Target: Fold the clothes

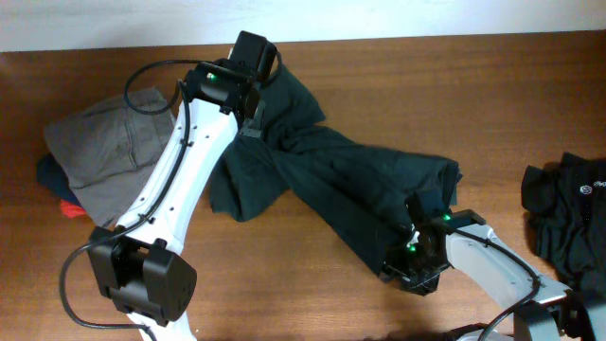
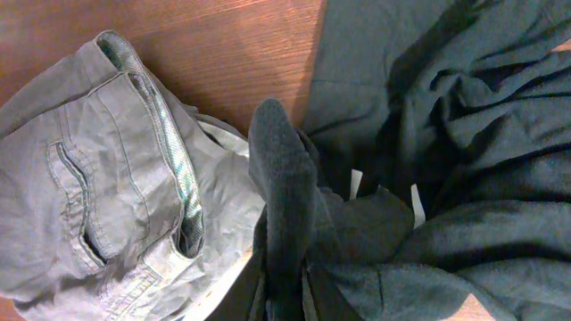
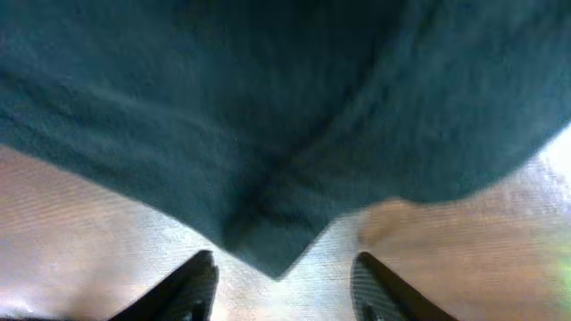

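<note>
Spreading stage: T-shirt [image 1: 341,180] pinched in left gripper [image 1: 254,121]; right gripper [image 3: 284,283] parted beneath it, nothing held. Closing on the cloth judged needed next.

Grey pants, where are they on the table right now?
In the overhead view the grey pants lie folded at the left side of the table, just left of the left arm and the green T-shirt.

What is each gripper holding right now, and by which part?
The left gripper pinches a bunched fold of the dark green T-shirt; the right gripper holds nothing.
</note>
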Controlling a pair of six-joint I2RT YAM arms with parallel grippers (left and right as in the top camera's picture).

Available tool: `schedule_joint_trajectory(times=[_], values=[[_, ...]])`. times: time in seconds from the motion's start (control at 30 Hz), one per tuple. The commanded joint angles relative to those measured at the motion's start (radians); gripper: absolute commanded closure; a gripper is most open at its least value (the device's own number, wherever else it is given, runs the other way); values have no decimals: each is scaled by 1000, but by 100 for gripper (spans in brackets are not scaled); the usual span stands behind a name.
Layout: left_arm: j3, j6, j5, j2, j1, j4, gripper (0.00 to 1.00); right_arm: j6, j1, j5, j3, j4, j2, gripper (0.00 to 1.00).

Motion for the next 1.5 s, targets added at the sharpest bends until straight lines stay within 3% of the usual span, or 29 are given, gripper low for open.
schedule_joint_trajectory(times=[0.0,0.17,0.33,0.4,0.43,0.67,0.77,0.9,0.97,1.0,1.03,1.07,1.17,1.47], values=[[10,-13,-3,-19,2,0,87,19,6,51,-8,22,2,50],[10,-12,-3,-19,2,0,87,23,6,73,-8,47,16,52],[10,-12,-3,-19,2,-1,87,35,6,73,-8,62,71,66],[10,-12,-3,-19,2,-1,87,37,6,72,-8,65,88,90],[10,-12,-3,-19,2,-2,87,36,6,72,-8,65,89,96],[22,-8,-3,-25,2,-11,87,-74,-28,77,100,-66,-5,96],[64,-8,-3,-34,2,-44,92,-111,-74,96,226,-185,-103,96],[121,-8,-3,-63,2,-72,92,-118,-143,224,446,-332,-220,96],[126,-9,-1,-82,2,-88,81,-134,-172,302,554,-395,-250,96],[126,-9,13,-87,2,-100,67,-154,-184,322,599,-419,-255,96],[126,-9,46,-87,2,-117,45,-171,-195,334,634,-439,-256,96],[126,-9,87,-86,3,-134,38,-178,-202,340,657,-454,-255,96],[111,-9,208,-77,10,-165,34,-194,-212,341,678,-463,-250,96],[-59,-8,268,-73,77,-92,23,-181,-278,539,678,-463,-190,96]])
